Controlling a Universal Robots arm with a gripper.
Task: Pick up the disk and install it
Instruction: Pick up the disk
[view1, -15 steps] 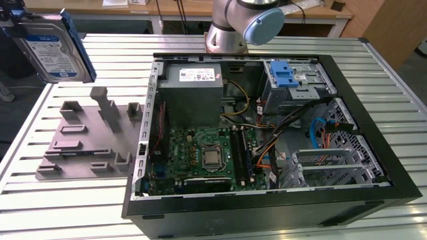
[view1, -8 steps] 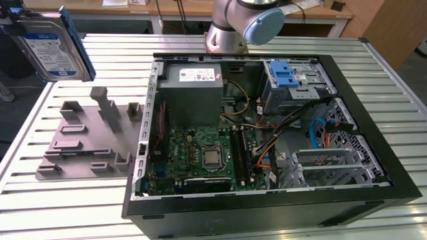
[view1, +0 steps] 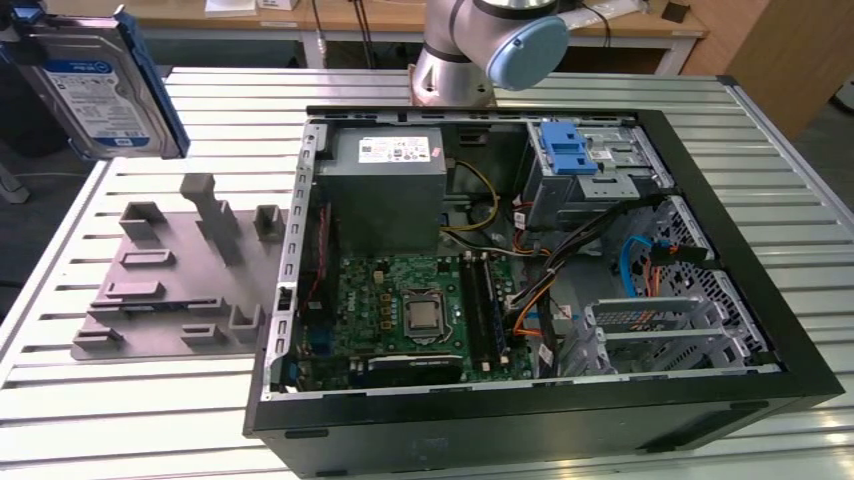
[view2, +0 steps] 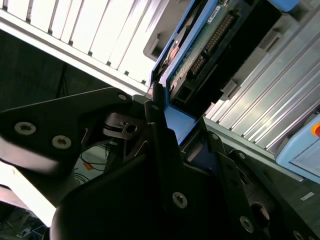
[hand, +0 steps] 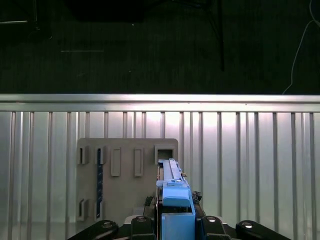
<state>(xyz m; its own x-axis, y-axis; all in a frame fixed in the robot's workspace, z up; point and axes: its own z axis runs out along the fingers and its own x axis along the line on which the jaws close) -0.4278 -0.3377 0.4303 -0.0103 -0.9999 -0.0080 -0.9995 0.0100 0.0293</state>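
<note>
The disk (view1: 96, 88), a silver-grey hard drive with a white-and-blue label in a blue carrier, hangs in the air above the table at the exterior view's far left, over the grey fixture plate (view1: 160, 290). In the second wrist view my gripper (view2: 180, 127) is shut on the disk (view2: 215, 45), its black fingers (view2: 156, 107) clamping the blue carrier's end. The first wrist view shows the disk (hand: 172, 182) edge-on, held in my gripper (hand: 176, 221) above the fixture plate (hand: 125, 175).
An open computer case (view1: 747, 300) lies on the slatted metal table (view1: 134, 420), with a grey power supply box (view1: 387, 190), a motherboard (view1: 414, 310) and a drive cage with a blue latch (view1: 577, 155) inside. The arm's base (view1: 467, 50) stands behind the case.
</note>
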